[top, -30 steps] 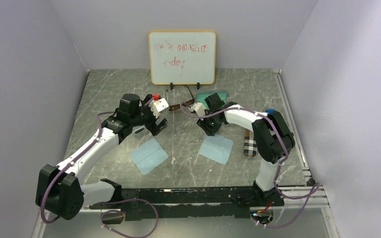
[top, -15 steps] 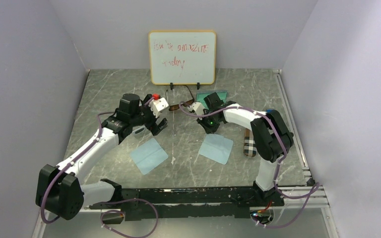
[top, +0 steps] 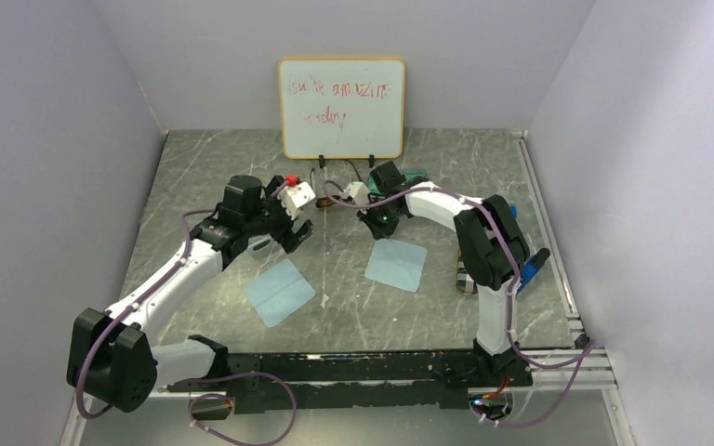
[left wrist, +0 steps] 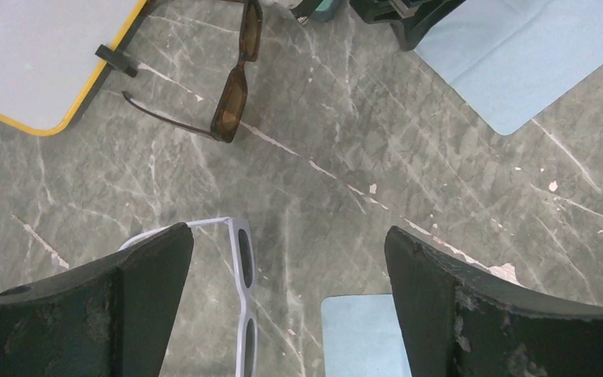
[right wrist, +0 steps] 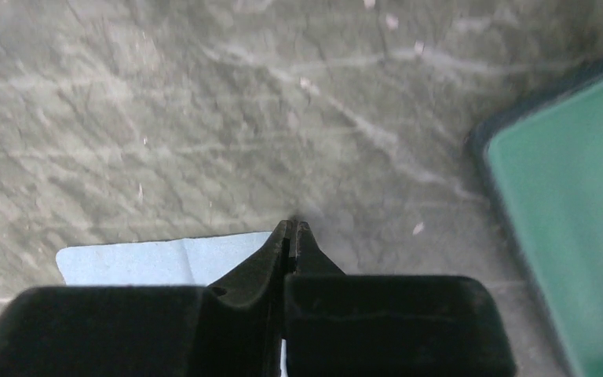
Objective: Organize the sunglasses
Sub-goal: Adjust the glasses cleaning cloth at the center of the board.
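Left end effector (left wrist: 286,236), spread wide above the white sunglasses (left wrist: 242,314) on the surface (left wrist: 440,181), with the brown sunglasses (left wrist: 234,94) beyond and the right end effector (right wrist: 290,232) pinched onto a light-blue cloth (right wrist: 141,263): a descent this off-centre could strike the frame instead of straddling it.

**Left wrist view.** The white sunglasses (left wrist: 243,314) run off the bottom edge, one temple hidden behind a finger (left wrist: 126,314) of the left gripper (left wrist: 289,236). The brown sunglasses (left wrist: 232,102) and the whiteboard (left wrist: 39,55) are cropped at the top.

**Right wrist view.** Blurred. The closed right gripper (right wrist: 290,236) covers part of the light-blue cloth (right wrist: 149,263). The teal case (right wrist: 573,228) leaves the right edge.

**Top view.** The whiteboard writing is illegible. The plaid case (top: 465,283) lies mostly behind the right arm (top: 446,209).
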`<state>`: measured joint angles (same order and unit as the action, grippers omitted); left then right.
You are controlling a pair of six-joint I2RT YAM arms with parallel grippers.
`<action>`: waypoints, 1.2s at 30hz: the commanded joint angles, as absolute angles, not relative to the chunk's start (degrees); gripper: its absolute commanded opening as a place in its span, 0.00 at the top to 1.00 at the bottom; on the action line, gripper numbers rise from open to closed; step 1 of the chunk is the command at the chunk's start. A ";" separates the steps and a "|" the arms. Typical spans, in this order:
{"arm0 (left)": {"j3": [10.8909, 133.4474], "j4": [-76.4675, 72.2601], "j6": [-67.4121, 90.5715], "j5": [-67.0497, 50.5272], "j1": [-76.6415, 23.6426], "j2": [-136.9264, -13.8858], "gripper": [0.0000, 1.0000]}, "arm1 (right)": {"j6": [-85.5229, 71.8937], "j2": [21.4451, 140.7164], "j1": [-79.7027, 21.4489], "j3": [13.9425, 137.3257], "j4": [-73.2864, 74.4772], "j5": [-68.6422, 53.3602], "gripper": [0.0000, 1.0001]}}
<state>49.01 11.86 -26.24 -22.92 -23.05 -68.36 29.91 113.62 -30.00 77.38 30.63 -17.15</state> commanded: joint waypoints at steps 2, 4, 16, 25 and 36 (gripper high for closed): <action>50.05 11.79 -25.75 -19.60 -21.98 -67.12 0.03 | 32.34 117.50 -31.82 84.22 29.73 -21.06 1.00; 49.82 12.07 -25.97 -19.25 -21.40 -66.10 0.03 | 32.27 118.71 -32.55 86.34 29.66 -22.51 1.00; 49.06 13.22 -28.09 -21.25 -19.95 -64.75 0.03 | 31.83 120.68 -35.44 95.42 32.35 -23.32 0.58; 49.49 9.74 -30.69 -17.36 -31.73 -70.84 0.03 | 35.40 96.01 -22.24 78.62 31.05 -26.77 0.47; 49.95 2.76 -36.97 -2.78 -50.77 -82.85 0.11 | 39.36 70.15 -11.66 49.48 19.58 -28.92 0.53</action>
<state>49.15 8.36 -33.19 -9.39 -46.81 -80.44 39.05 73.91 -13.61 51.72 24.32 -25.28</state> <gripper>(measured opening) 0.920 0.482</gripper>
